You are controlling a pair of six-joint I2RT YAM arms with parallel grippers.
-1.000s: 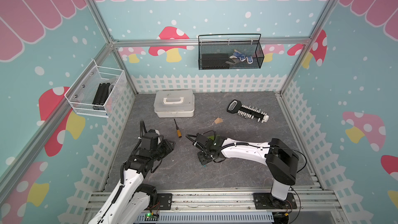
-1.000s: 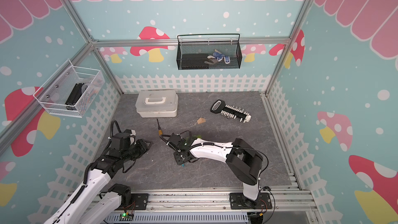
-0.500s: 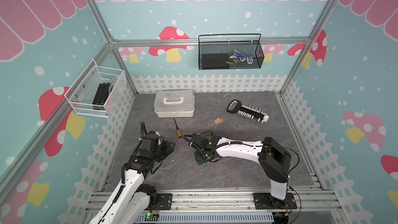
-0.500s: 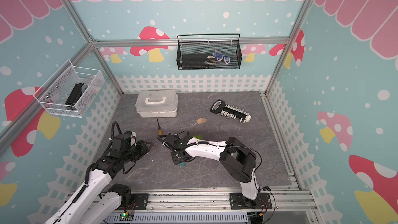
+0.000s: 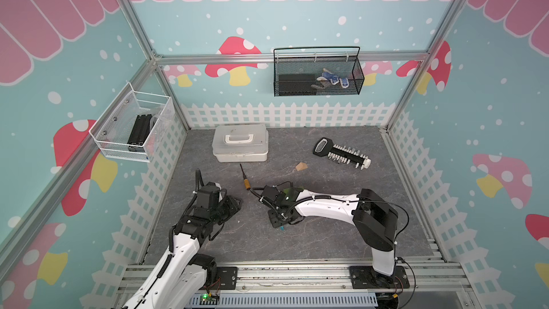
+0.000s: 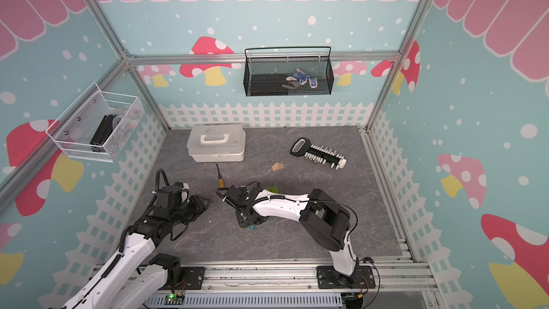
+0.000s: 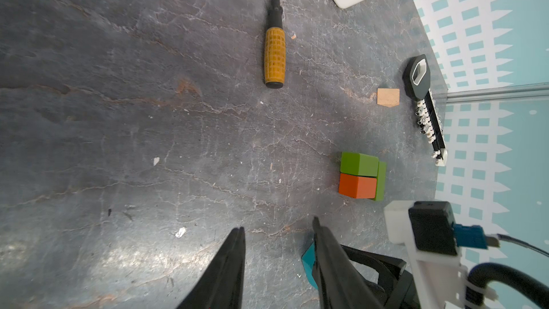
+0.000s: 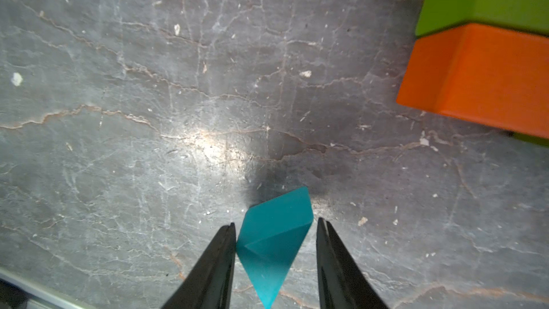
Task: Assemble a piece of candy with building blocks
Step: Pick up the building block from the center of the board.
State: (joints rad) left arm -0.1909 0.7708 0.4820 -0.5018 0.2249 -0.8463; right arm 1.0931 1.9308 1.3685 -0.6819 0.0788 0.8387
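In both top views the right arm [image 5: 326, 206] hides most of the blocks. Only a strip of lime green and a speck of the teal prism [image 5: 281, 227] show under the right gripper [image 5: 279, 222].

The right wrist view cuts off the orange cuboid [image 8: 481, 78] at its edge. It alone shows the teal prism lying on the grey floor [image 8: 148, 114] between the right gripper's fingers [image 8: 219, 257]. One finger touches a corner and the other is just beside it (whether it is clamped cannot be told).

Only the left wrist view shows the first green cuboid [image 7: 359, 164], the orange cuboid and the second green cuboid [image 7: 381, 179] pressed together. The tan prism [image 7: 387, 96] lies apart from them, near the bit holder [image 7: 427, 114].

The left gripper [image 7: 276, 230] is released, with nothing between its fingers.

There are five blocks in all: two green, one orange, one teal and one tan.
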